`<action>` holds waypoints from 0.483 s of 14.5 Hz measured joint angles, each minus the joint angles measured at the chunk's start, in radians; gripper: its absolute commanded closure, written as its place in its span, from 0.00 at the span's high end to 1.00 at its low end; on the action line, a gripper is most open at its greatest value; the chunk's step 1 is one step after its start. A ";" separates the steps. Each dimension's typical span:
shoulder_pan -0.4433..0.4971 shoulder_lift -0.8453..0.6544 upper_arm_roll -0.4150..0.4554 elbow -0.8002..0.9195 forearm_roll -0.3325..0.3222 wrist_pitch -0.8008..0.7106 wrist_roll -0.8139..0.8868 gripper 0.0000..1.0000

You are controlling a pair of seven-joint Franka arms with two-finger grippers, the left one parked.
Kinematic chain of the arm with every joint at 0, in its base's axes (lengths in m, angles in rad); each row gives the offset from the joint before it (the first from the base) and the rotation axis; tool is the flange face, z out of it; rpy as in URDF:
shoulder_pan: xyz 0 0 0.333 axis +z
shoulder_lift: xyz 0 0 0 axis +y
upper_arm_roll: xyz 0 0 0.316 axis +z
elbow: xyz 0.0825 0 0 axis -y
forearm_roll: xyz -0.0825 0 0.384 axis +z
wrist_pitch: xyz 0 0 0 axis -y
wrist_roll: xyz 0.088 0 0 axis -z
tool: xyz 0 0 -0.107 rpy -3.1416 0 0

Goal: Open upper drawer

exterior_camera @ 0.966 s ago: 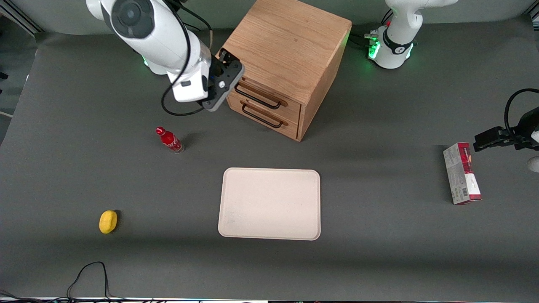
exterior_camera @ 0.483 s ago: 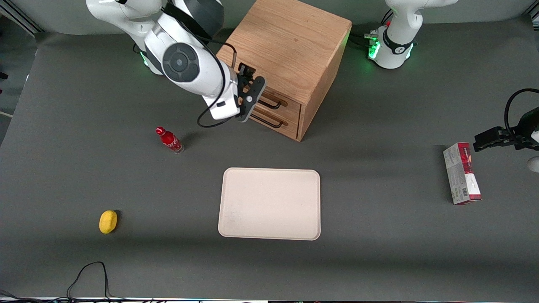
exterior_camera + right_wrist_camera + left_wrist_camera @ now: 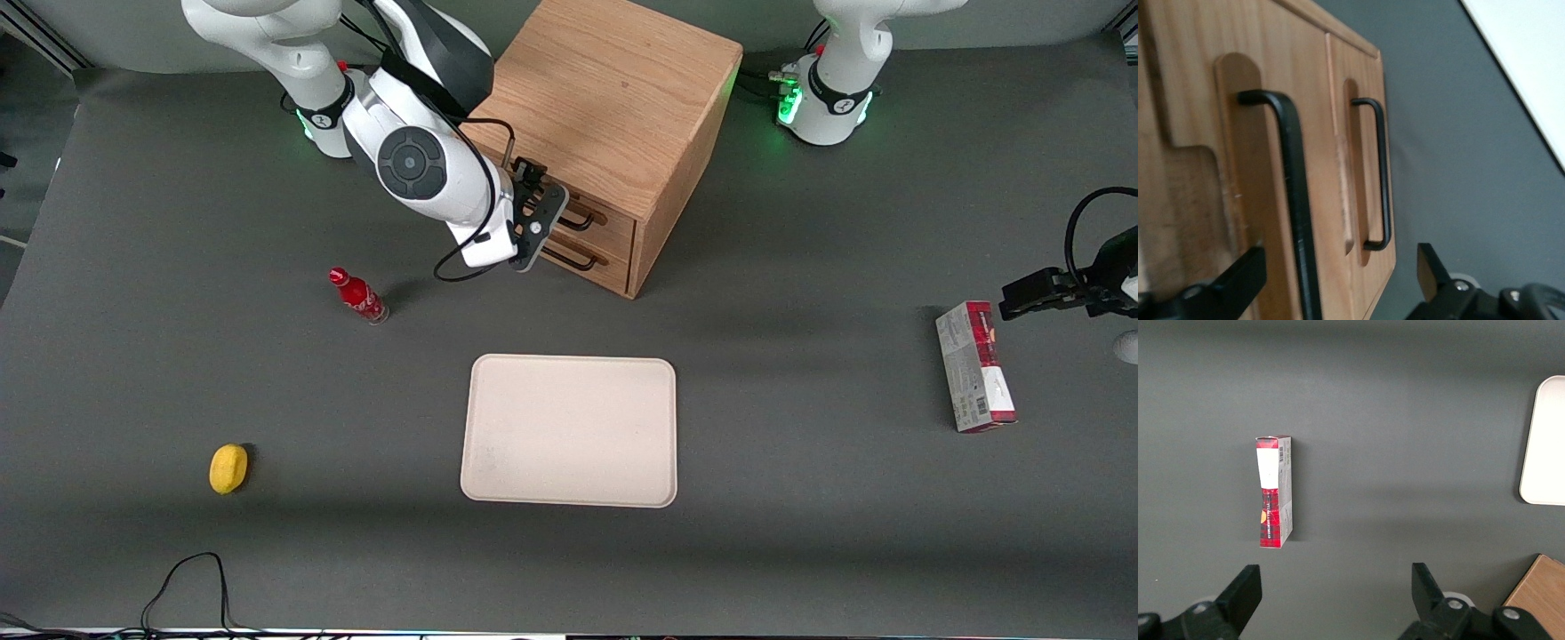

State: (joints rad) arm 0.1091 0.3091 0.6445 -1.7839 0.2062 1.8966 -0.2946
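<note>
- Gripper [image 3: 536, 216] has moved in from the working arm's end of the cabinet [image 3: 613, 98] since a second ago; now right at the drawer fronts.
- Fingers spread apart, straddling the upper drawer's handle [image 3: 1293, 193], nothing clamped.
- Upper drawer [image 3: 594, 212] fully closed, topmost of two, front flush with the lower drawer [image 3: 597, 265].
- Handle's long axis runs along the drawer front, parallel to the lower handle [image 3: 1379, 173].
- Bare table [image 3: 800, 267] in front of drawers; tray [image 3: 570, 430] nearer the camera, well apart; red bottle [image 3: 358, 296] off toward the working arm's end.

Even overhead light, soft shadows; the tool [image 3: 1338, 280] looks blurred up close
</note>
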 measured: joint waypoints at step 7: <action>0.001 0.030 0.008 -0.049 -0.070 0.089 0.000 1.00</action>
State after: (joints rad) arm 0.1097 0.3391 0.6524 -1.8328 0.1363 1.9854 -0.2951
